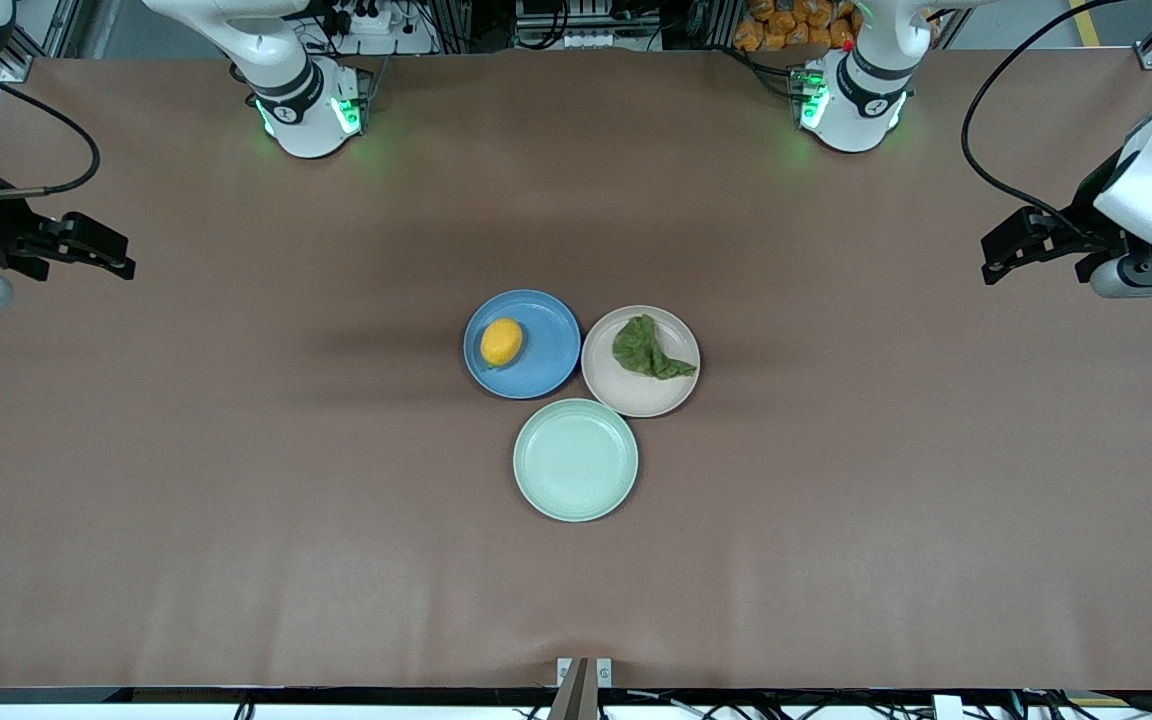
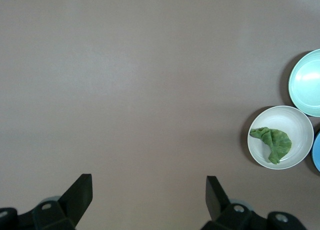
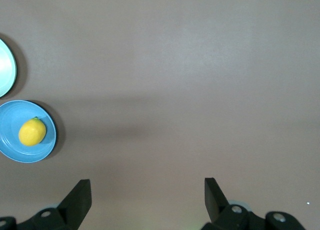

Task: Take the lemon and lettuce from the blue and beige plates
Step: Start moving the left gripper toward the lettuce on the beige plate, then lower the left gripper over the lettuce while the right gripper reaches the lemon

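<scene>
I find the small oval yellow lemon (image 1: 501,342) lying on the round blue plate (image 1: 546,366) and the wrinkled dark green lettuce leaf (image 1: 647,349) on the adjoining pinkish beige plate (image 1: 636,395) — both grippers, left (image 1: 1004,250) and right (image 1: 108,250), hang spread apart and empty over bare brown table (image 1: 236,450) at their own ends, well apart from the plates.

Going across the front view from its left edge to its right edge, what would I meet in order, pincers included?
Right pincer → lemon on the blue plate → lettuce on the beige plate → left pincer.
</scene>
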You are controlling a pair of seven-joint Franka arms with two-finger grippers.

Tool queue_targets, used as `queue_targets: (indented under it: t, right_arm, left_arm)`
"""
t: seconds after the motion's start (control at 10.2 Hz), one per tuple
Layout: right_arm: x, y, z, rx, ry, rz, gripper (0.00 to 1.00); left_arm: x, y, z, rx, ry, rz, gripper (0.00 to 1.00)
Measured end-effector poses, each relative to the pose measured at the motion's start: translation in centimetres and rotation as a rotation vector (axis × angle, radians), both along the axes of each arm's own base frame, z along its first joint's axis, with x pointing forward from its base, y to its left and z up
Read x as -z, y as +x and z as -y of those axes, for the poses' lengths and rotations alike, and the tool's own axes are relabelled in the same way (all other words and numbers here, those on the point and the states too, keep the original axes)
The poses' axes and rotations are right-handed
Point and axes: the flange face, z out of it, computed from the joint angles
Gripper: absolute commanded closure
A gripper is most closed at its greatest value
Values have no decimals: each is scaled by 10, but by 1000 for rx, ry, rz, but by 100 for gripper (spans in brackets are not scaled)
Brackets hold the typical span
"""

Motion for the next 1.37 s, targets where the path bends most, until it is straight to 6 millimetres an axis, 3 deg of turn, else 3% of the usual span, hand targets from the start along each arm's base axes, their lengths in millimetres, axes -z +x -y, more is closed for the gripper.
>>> queue_targets:
  t: [0.39, 0.68, 0.88, 1.08, 1.17, 1.37]
  right_arm:
    - [-16, 0, 6, 6, -9, 25, 0]
    - [-29, -1, 0, -8, -18, 47, 0]
    - [-29, 0, -1, -12, -18, 49, 0]
    - [-18, 8, -4, -17, -16, 43, 0]
    - [-2, 21, -11, -30, -9, 49, 0]
    - [60, 60, -51, -90, 6, 42, 0]
  left_arm:
    - [1, 0, 2, 4, 0, -2, 0]
    - [22, 3, 36, 47, -4, -38, 0]
    - [60, 16, 92, 29, -29, -45, 0]
    - [115, 29, 154, -25, -64, -57, 0]
    - [146, 31, 186, -60, -77, -69, 0]
    - [207, 28, 248, -166, -104, -90, 0]
